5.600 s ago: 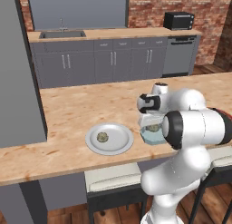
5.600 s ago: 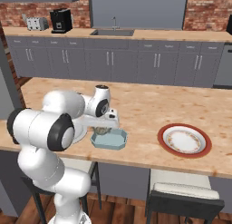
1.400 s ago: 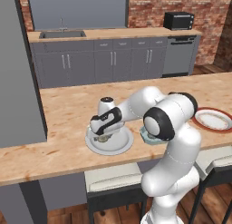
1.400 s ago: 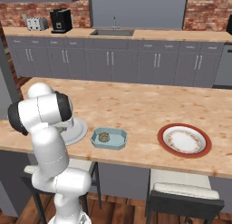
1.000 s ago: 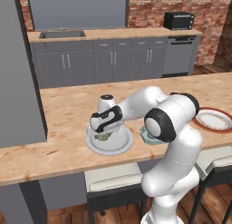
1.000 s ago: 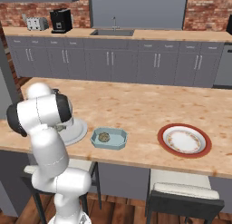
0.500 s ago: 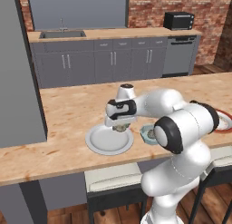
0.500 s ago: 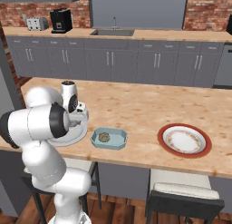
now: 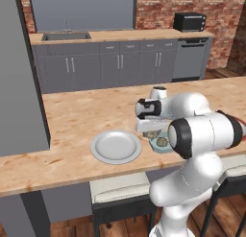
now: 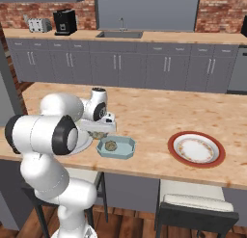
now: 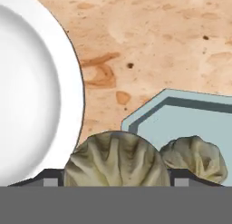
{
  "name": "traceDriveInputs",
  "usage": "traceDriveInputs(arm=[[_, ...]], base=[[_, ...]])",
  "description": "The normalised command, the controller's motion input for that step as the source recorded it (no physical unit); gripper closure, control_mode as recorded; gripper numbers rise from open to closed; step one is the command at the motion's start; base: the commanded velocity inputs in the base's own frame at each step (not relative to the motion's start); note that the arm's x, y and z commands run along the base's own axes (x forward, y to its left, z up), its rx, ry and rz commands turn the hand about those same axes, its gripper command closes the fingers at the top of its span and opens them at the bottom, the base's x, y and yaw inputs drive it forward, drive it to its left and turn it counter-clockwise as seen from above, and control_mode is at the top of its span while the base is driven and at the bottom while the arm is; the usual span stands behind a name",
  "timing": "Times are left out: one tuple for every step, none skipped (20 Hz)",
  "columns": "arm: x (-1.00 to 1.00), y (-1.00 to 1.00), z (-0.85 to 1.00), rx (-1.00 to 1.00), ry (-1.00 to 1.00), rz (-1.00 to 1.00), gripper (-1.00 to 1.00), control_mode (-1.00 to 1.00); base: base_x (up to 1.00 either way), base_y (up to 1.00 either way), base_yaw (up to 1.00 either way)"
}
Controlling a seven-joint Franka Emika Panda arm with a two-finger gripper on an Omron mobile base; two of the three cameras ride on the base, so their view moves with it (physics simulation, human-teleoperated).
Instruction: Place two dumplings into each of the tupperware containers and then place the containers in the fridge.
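Wooden desk [image 9: 72, 116] runs across both base views, and the things sit toward its near edge. Nearest that edge, in the right base view, lies the light blue tub [image 10: 116, 147] with one dumpling [image 10: 111, 145] inside it; in the hand view this dumpling [image 11: 194, 157] rests on the tub's [image 11: 181, 114] floor near a clipped corner. Just beside the tub, on the side away from the red-rimmed plate [image 10: 196, 149], sits a plain grey plate [image 9: 116, 146], bare on its face; its pale rim [image 11: 31, 87] curves down one side of the hand view, close to the tub but apart from it.

The jaws [image 9: 152, 132] hang over the gap between grey plate and tub, at the tub's edge, pointing down. They stand wide and hold a second dumpling [image 11: 115, 160] between the two dark tips, which show on either side of it in the hand view. From the right base view the jaws [image 10: 98, 133] and the held dumpling [image 10: 99, 134] sit just above the tub's near-plate end.

Farther back, across the floor, a grey cabinet run carries a sink [image 9: 66, 36], with a microwave [image 9: 189, 21] at one end and a coffee maker [image 10: 64, 22] and toaster [image 10: 36, 25] at the other.
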Motion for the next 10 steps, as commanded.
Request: traceDriveInputs(arm=[[0.0,-1.0,0.0,0.0,0.15,0.0,1.0,-1.0],[0.0,-1.0,0.0,0.0,0.15,0.0,1.0,-1.0],[0.0,-1.0,0.0,0.0,0.15,0.0,1.0,-1.0],[0.0,-1.0,0.0,0.0,0.15,0.0,1.0,-1.0],[0.0,-1.0,0.0,0.0,0.16,0.0,1.0,-1.0],[0.0,-1.0,0.0,0.0,0.15,0.0,1.0,-1.0],[0.0,-1.0,0.0,0.0,0.16,0.0,1.0,-1.0],[0.0,-1.0,0.0,0.0,0.17,0.0,1.0,-1.0],[0.09,-0.86,-0.01,0.0,0.13,0.0,1.0,-1.0],[0.22,-0.65,-0.08,0.0,0.07,0.0,1.0,-1.0]], base=[[0.0,0.0,0.0],[0.0,0.0,0.0],[0.0,0.0,0.0],[0.0,0.0,0.0],[0.0,0.0,0.0],[0.0,0.0,0.0],[0.0,0.0,0.0],[0.0,0.0,0.0],[0.0,0.0,0.0],[0.0,0.0,0.0]])
